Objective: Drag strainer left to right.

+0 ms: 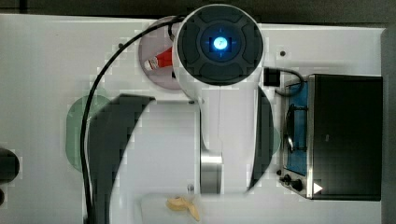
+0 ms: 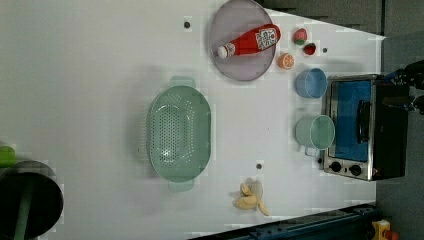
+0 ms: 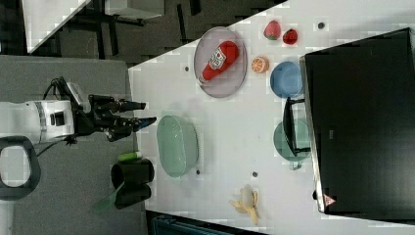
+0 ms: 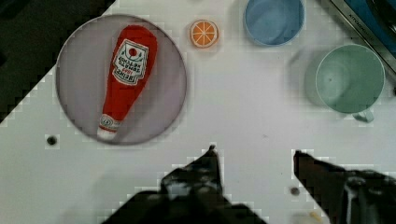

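Note:
The strainer point(image 2: 179, 134), a pale mint-green oblong colander with a holed bottom, lies on the white table near the middle of the left view. It also shows in the right view point(image 3: 177, 145), and part of it peeks out beside the arm in the top view point(image 1: 77, 130). My gripper point(image 3: 149, 112) is open and hangs apart from the strainer, toward the right view's left of it. In the wrist view the gripper point(image 4: 254, 158) has two dark fingers point(image 4: 205, 172) spread wide with only bare table between them.
A grey plate point(image 2: 220, 62) holds a ketchup bottle point(image 2: 250, 41). An orange slice point(image 2: 286, 61), blue bowl point(image 2: 310, 82), green cup point(image 2: 315, 132) and toaster oven point(image 2: 357, 127) stand at the left view's right. A banana point(image 2: 250, 197) lies near the table edge. A black holder point(image 3: 131, 181) stands by the strainer.

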You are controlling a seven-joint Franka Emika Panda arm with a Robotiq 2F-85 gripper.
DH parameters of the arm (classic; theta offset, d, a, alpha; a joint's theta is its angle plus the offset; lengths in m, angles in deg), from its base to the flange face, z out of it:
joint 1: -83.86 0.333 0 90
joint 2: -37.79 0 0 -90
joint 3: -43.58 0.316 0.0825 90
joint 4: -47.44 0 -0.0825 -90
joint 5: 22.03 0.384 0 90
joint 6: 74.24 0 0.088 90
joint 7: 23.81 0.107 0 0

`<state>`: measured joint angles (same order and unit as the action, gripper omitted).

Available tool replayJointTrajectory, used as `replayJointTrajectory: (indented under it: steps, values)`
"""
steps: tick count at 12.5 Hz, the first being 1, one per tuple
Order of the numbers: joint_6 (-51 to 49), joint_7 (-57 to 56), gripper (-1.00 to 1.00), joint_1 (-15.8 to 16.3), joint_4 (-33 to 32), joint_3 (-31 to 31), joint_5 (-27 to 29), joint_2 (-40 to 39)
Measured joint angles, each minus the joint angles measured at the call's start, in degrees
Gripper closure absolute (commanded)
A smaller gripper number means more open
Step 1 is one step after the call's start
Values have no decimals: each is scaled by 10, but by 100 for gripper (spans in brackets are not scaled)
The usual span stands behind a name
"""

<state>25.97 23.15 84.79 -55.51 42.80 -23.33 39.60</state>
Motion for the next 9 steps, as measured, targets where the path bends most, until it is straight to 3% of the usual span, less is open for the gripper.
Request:
replayJointTrajectory:
  steps: [3,6,9]
  values:
    - [-144,12,-99,0,-130,-18,5,164]
    - [-129,14,-100,-6,-96,-17,15,253]
    - [-75,24,-100,-9,-42,22,26,237]
